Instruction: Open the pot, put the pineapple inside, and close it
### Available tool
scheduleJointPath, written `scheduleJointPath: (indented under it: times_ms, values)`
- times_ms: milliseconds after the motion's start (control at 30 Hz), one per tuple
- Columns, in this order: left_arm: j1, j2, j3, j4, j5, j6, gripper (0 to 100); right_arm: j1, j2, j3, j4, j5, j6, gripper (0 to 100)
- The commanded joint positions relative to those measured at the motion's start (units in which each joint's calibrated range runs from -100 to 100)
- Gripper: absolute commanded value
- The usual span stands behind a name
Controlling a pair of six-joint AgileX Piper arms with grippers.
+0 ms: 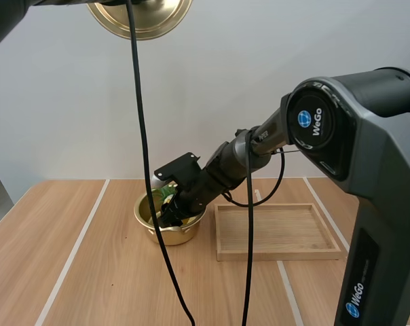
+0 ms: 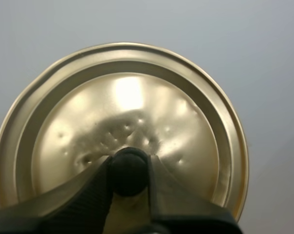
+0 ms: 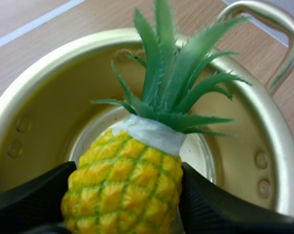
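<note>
Clamping pineapple (image 3: pixel 125 180) with right claw (image 3: pixel 123 204) in pot (image 3: pixel 35 83), lid knob (image 2: pixel 129 178) with left claw (image 2: pixel 129 168) at 12 o'clock. Risk: leaves (image 3: pixel 171 73) blocking lid (image 2: pixel 127 102).

Pot (image 1: pixel 165 234) mouth was uncovered. Lid (image 1: pixel 138 17) hung high above desk (image 1: pixel 76 272), well clear, pinched in left claw (image 2: pixel 129 170). Mouth itself was blocked by right claw (image 1: pixel 170 217) and pineapple (image 3: pixel 122 180) inside rim. Right arm (image 1: pixel 239 159) slanted over pot's right side, near wooden tray (image 1: pixel 280 256). Desk left of pot lay open.
</note>
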Motion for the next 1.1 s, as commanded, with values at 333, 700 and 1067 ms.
scheduleJointPath:
  times_ms: [333,700,1067]
  values:
    - [-0.07,-0.2,-0.3,-0.9,-1.8,-0.3,0,0.1,2.2,0.3,4.2,-2.0,-5.4,0]
    - [-0.07,-0.2,-0.3,-0.9,-1.8,-0.3,0,0.1,2.4,0.3,4.2,-2.1,-5.5,0]
    - [-0.07,-0.2,-0.3,-0.9,-1.8,-0.3,0,0.1,2.4,0.3,4.4,-1.6,-4.2,100]
